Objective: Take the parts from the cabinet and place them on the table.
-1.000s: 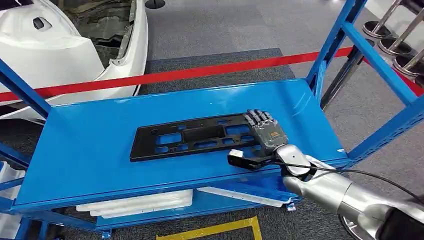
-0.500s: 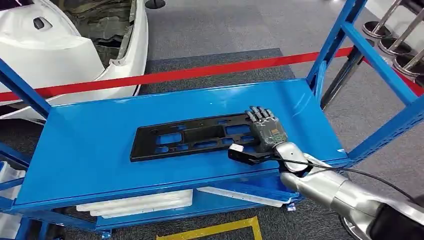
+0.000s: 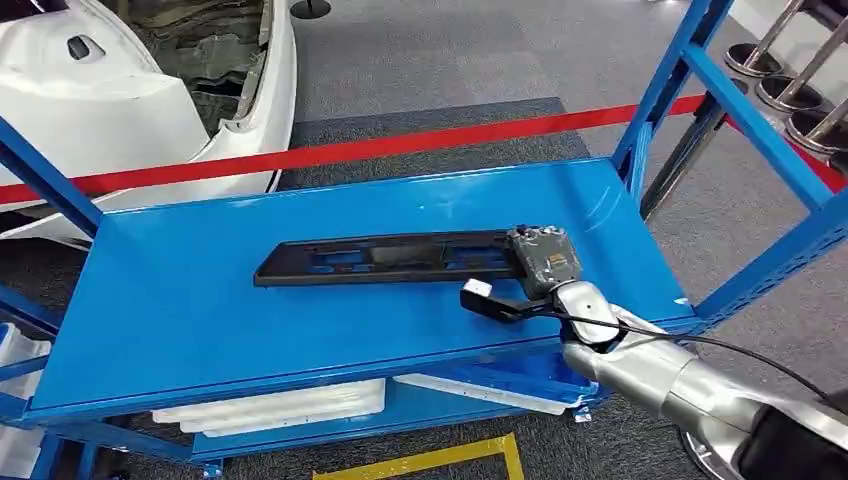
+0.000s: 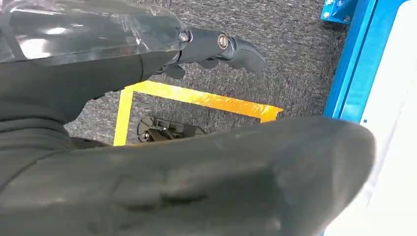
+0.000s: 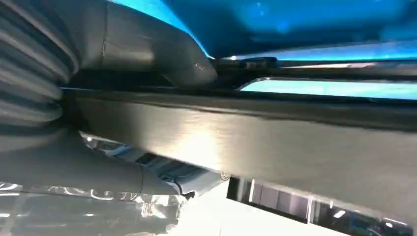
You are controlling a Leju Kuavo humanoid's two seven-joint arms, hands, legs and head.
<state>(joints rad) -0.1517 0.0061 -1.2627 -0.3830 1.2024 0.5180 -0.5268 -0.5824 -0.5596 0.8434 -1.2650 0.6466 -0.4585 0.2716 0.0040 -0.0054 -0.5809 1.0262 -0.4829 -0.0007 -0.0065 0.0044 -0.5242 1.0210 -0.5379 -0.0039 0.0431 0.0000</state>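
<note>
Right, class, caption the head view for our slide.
Right robot hand grips one end of a black panel, tilted on edge on the blue shelf.

Black part (image 3: pixel 385 258) (blue shelf (image 3: pixel 200 300), red tape (image 3: pixel 400 145))

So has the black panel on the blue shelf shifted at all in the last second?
Yes. The black panel no longer lies flat on the blue shelf: its near edge has tipped up and it stands almost on edge, gripped at its right end by the right hand.

Blue upright (image 3: pixel 668 80) beside loaded shelf (image 3: pixel 180 300)
</note>
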